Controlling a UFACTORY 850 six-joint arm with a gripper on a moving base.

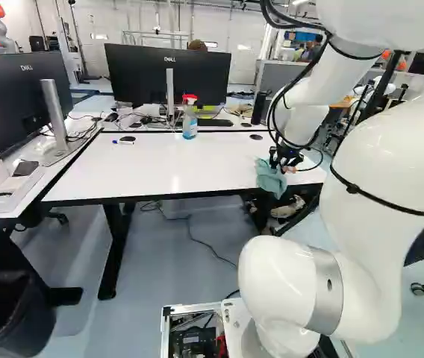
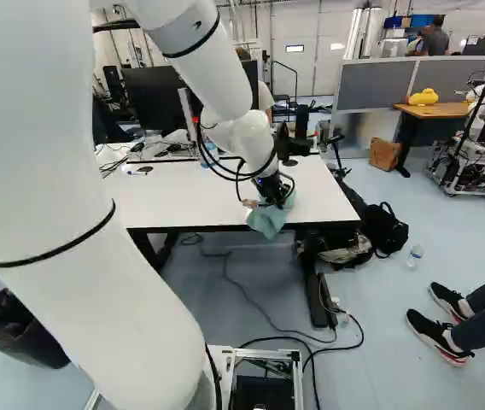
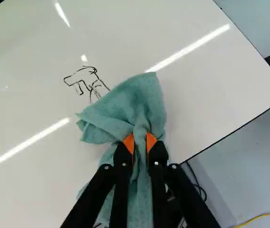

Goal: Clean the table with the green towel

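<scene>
Clamped at the gripper [image 3: 140, 143] on a bunched fold of the green towel [image 3: 134, 107], squeezed from both sides by the orange pads [image 3: 129, 142]; spread loosely ahead of that fold over the white worktop [image 1: 175, 165], close to its near edge and towards the near right corner, and lapping past that edge in both base views; impossible to tell how flat or how firmly pressed under the fingertips. Just beyond the cloth, inward from the near edge, black pen marks [image 3: 81, 80], running right up to the towel's border; probably at the start of wiping them, or partway through. Farther out, near the far edge, a spray bottle [image 1: 189, 121]; towards the far left corner, a marker [image 1: 123, 142].

Likely to miss strokes if pushed forward with the loose flap curling under; liable to scrape the worktop if pressed down with too little cloth beneath the fingertips; apt to snag or slip from the grip if dragged with the overhang caught on the near edge; at risk of toppling the bottle only in a long sweep towards the far edge.
</scene>
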